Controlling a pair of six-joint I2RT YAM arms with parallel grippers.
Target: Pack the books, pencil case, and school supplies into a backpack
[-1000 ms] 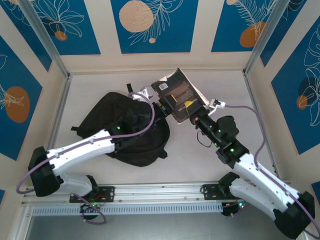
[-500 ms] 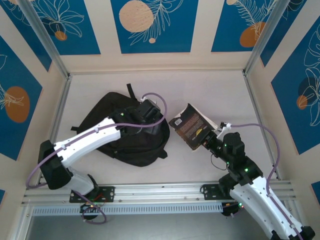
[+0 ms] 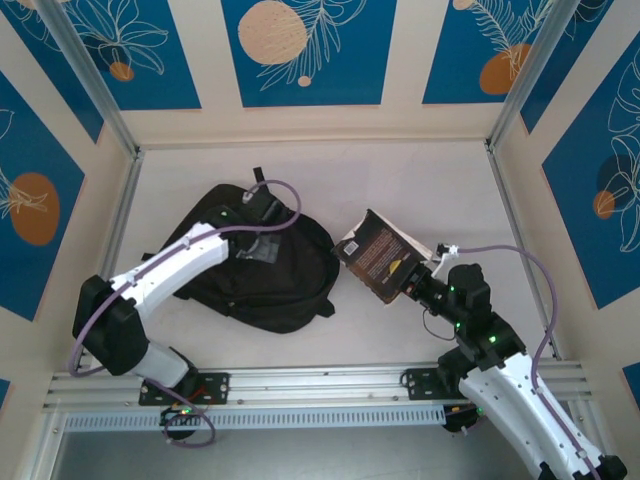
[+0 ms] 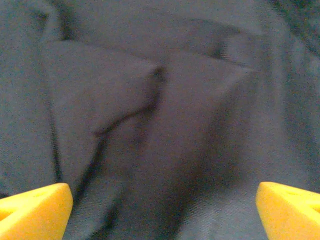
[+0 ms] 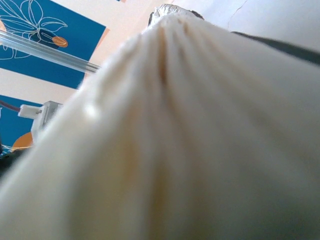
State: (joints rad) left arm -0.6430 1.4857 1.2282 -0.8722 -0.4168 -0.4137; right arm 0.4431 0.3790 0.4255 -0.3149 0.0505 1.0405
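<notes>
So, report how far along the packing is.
Done: nothing visibly packed; the inside of the backpack is hidden. In hand: the right gripper holds the black book beside the backpack; the left gripper hangs open over its fabric. Left: getting that book in.

Pale table [image 3: 420,170], large black backpack [image 3: 290,290] lying slumped on its left-centre part, fabric rumpled

A pale table [image 3: 440,170] is lying inside cream walls [image 3: 310,122] that are carrying blue panels [image 3: 340,85] with orange circles. A metal rail [image 3: 320,382] is running along the near edge.
</notes>
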